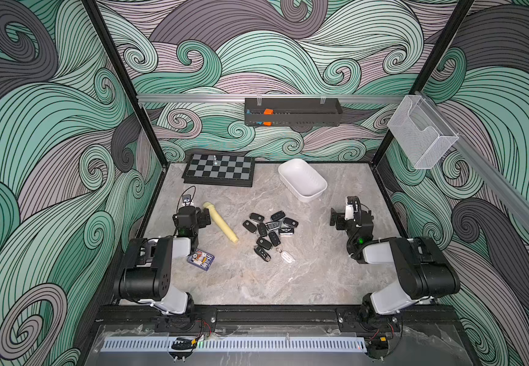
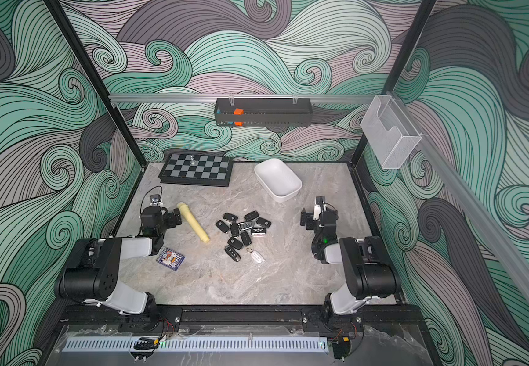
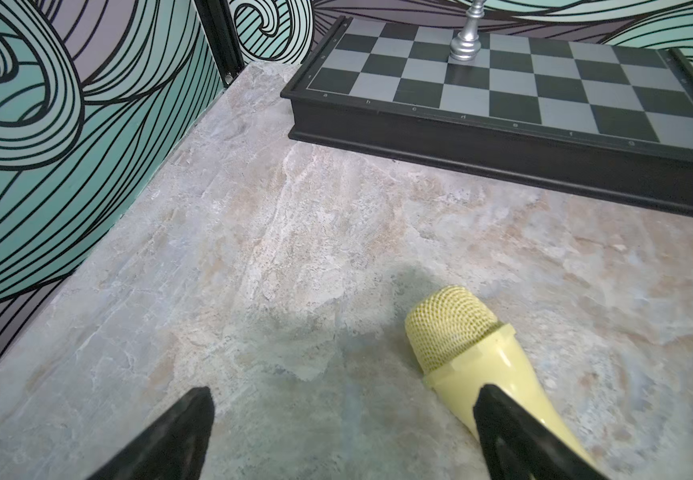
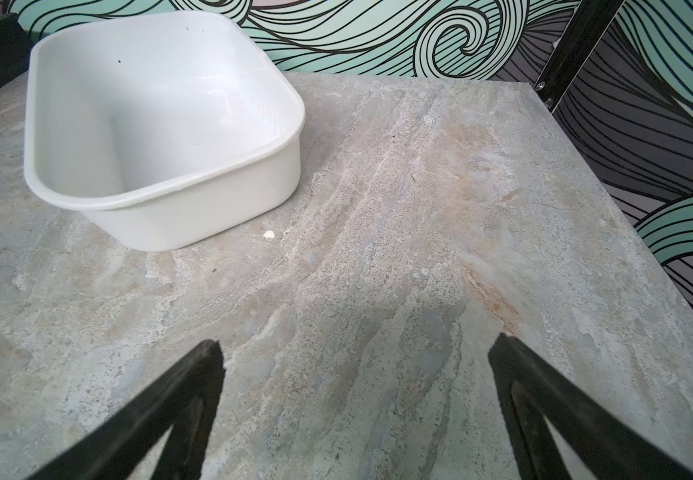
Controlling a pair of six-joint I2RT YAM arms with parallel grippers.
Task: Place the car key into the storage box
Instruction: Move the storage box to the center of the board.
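Observation:
Several black car keys (image 1: 263, 243) lie in a loose pile at the middle of the table, in both top views (image 2: 235, 243). The storage box (image 1: 308, 196), a white tub with nothing in it, stands behind them to the right (image 2: 280, 197); the right wrist view shows it close (image 4: 195, 216). My left gripper (image 1: 205, 218) hangs open left of the pile, with bare table between its fingers (image 3: 344, 395). My right gripper (image 1: 335, 218) is open right of the pile, just in front of the box, also with nothing in it (image 4: 357, 343).
A yellow microphone (image 1: 220, 226) lies beside the left gripper, its shaft under one fingertip (image 3: 498, 411). A chessboard (image 1: 218, 169) with one silver piece stands at the back left. A card deck (image 1: 200, 259) and a white key tag (image 1: 287, 256) lie nearer. A black tray (image 1: 293, 111) and a mesh basket (image 1: 421, 133) hang on the rails.

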